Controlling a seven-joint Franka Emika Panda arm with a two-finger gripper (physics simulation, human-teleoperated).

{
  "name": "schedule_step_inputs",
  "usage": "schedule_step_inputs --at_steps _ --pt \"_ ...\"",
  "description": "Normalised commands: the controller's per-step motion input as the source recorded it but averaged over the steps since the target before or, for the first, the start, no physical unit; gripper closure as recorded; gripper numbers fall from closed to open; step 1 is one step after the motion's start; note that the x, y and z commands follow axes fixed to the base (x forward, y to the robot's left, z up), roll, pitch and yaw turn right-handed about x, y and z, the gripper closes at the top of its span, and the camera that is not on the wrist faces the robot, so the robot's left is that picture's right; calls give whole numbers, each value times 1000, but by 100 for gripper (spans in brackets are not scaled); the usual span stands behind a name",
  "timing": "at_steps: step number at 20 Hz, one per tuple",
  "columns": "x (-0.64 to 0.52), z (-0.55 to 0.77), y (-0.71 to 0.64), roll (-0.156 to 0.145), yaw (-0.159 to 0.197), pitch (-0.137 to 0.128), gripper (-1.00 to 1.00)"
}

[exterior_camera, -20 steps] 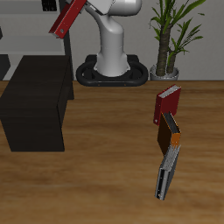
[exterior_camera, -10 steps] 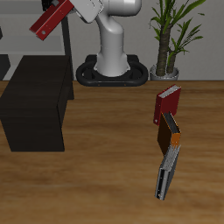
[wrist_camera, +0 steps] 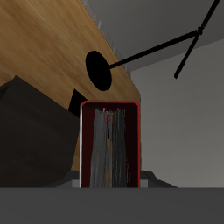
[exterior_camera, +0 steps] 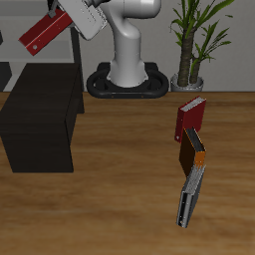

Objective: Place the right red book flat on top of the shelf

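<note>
The gripper (exterior_camera: 68, 17) was squeezed on the red book (exterior_camera: 42, 33) and held it high in the air, tilted, above the back of the black shelf (exterior_camera: 40, 125). So the picking up was done. The rest was left — getting the book lower, laying it flat and letting go. Another red book (exterior_camera: 189, 119) stood on the table (exterior_camera: 120, 189) — well apart.

My wooden table (exterior_camera: 120, 199) stretches toward a plain grey wall (exterior_camera: 234, 70), with a potted plant (exterior_camera: 194, 40) standing at its far edge.
</note>
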Motion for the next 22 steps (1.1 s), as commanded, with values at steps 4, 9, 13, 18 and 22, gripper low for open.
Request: schedule_step_inputs --at_steps 4,9,13,18,22 --pt "188 -149 -175 -51 3 26 100" --pt "192 -212 -83 4 12 42 100" --pt "174 -281 37 8 15 43 100" --pt "150 -240 -62 -25 6 49 100" --pt "149 -218 -232 -65 -7 58 100"
